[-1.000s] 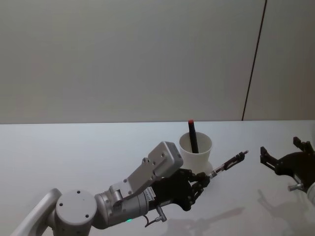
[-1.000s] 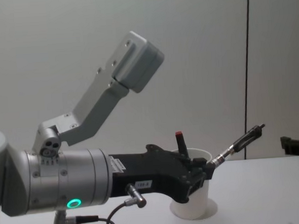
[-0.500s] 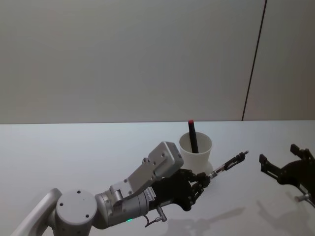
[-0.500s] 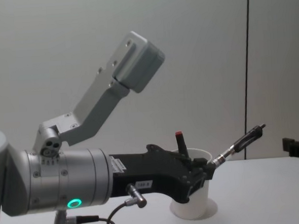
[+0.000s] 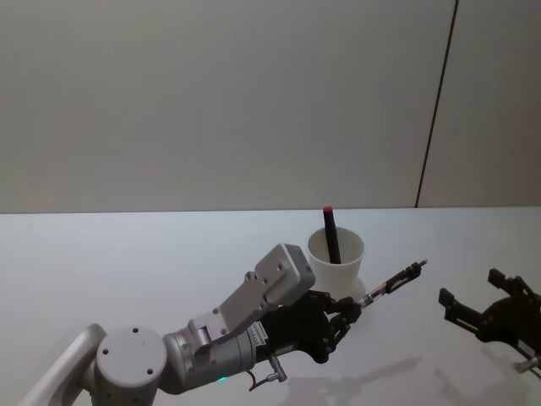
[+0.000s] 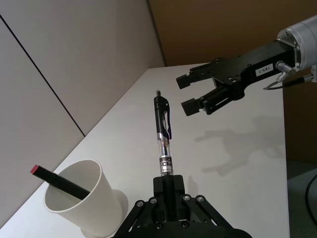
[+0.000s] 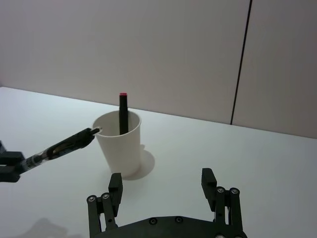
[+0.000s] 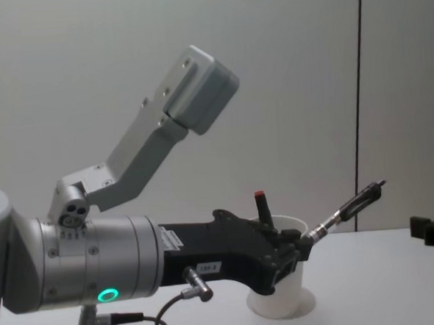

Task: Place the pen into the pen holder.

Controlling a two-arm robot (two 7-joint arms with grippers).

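Observation:
The pen holder [image 5: 336,256], a white paper cup, stands on the table with a black red-tipped marker [image 5: 330,234] leaning inside it. My left gripper [image 5: 351,305] is shut on the lower end of a clear-and-black pen [image 5: 393,280], which slants up and to the right, just right of the cup. In the left wrist view the pen [image 6: 162,137] sticks out from the left gripper [image 6: 168,182], beside the pen holder [image 6: 81,198]. My right gripper [image 5: 475,300] hangs open to the right of the pen, apart from it. The right wrist view shows the pen holder [image 7: 120,144] and the pen [image 7: 62,147].
The white table [image 5: 127,262] runs back to a plain grey wall [image 5: 211,101] with a dark vertical seam [image 5: 435,106]. The left arm's large body [image 8: 98,265] fills the chest view's lower left. Bare table lies left of the cup.
My right gripper has drifted lower and nearer, away from the pen tip. The left gripper, the pen and the cup have stayed put.

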